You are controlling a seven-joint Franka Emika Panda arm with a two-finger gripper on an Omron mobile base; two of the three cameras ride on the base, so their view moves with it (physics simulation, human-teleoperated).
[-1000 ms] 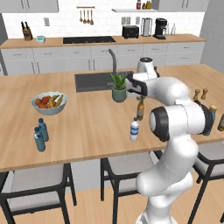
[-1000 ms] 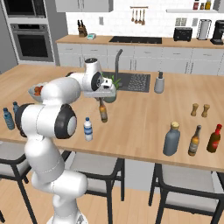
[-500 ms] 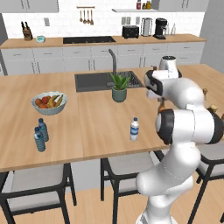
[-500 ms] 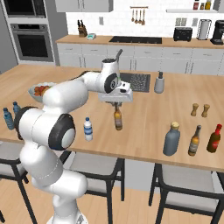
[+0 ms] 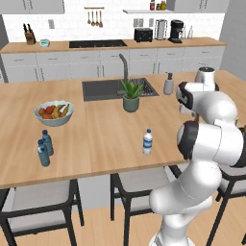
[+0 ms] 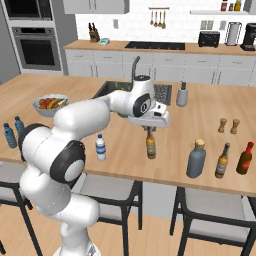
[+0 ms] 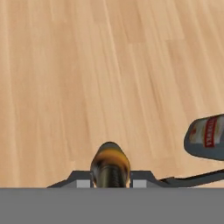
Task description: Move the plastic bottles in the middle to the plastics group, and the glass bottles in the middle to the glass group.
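The amber bottle (image 6: 150, 146) hung by its neck from the tool (image 6: 149, 131), whose two fingers were pinched tight on it just under the cap, so the body dangled upright and clear of the worktop (image 6: 210, 115). From the hand's own camera the cap (image 7: 110, 162) sat snug between the fingertips, looking straight down the bottle at bare wood. That top grip made sense to me: a slim bottle carried from above swings little and can be set down among others without the fingers knocking them.

It was held between the middle of the worktop and the far right end, where the tall grey-blue bottle (image 6: 196, 159) stood beside another brown bottle (image 6: 222, 161) and a red one (image 6: 244, 159), all near the front edge. The grey-blue bottle's shoulder (image 7: 205, 138) showed at the side of the hand's view, so the load was close to that cluster.

The blue-capped water bottle (image 5: 147, 142) stood alone in the middle, well apart from the two blue ones (image 5: 44, 148) near the fruit bowl (image 5: 54, 112). I judged it not yet dealt with.
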